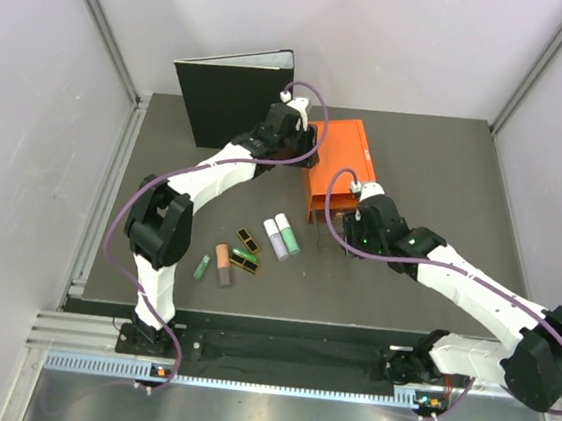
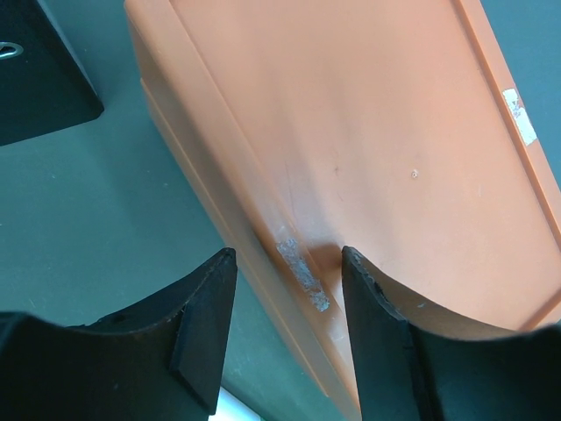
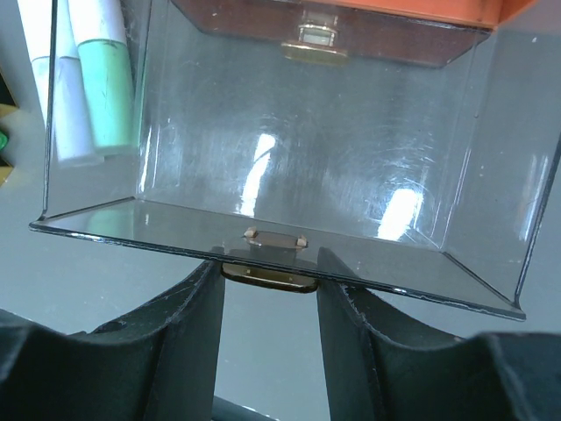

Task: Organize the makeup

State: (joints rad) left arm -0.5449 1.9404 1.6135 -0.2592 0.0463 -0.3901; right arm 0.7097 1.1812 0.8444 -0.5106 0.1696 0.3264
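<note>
- Your right jaws are clamped on the small brass handle at the front of the clear, smoky plastic drawer. One black finger sits tight against each end of the handle.
- The drawer stands drawn out of the orange plastic drawer box, towards your arms. In the right wrist view, its front wall is the part nearest you.
- Your left jaws stand apart, astride the edge of the box on the side away from the right arm. One finger hangs over the surface beside the box and the other is over its orange top. You cannot tell from the left wrist view whether they pinch that edge or only straddle it.
- All the makeup lies loose on the dark grey surface. In the top view it is left of the drawer, between your two arms.
- The pale lilac tube and the mint tube lie side by side, touching, and are the pieces nearest the drawer. In the right wrist view you see both through the drawer's clear side wall.
- The small black cases with gold on them and a green stick between them lie in a close cluster just left of those tubes.
- The peach-grey tube lies beside that cluster, and the other green stick lies just beyond it, nearest the left arm's base.
- The black ring binder stands upright, slightly open, at the far side of the surface, behind your left arm and near the box.
</note>
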